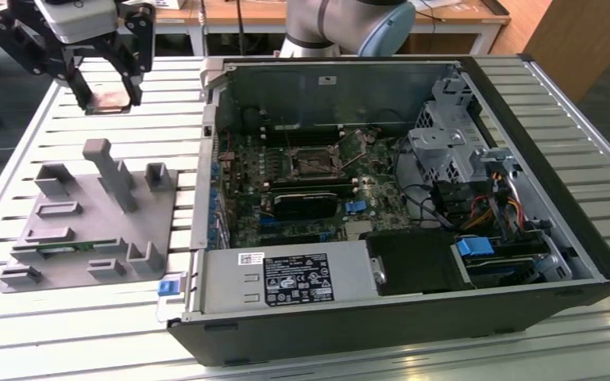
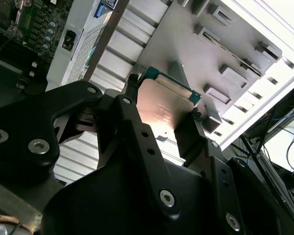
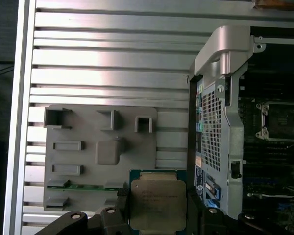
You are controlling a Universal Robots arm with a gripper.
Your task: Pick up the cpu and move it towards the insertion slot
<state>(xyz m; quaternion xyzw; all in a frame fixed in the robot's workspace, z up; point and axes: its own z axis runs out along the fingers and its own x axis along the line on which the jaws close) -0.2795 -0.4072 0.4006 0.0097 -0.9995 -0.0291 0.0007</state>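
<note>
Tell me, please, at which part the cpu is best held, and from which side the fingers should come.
By two opposite edges, fingers closing from the sides, as the gripper holds it now. The cpu is a thin flat square with a wide metal top, so the edges are the natural places to pinch. Both wrist views show a finger at each side edge, leaving both flat faces free, which probably suits placing it into the insertion slot.
</note>
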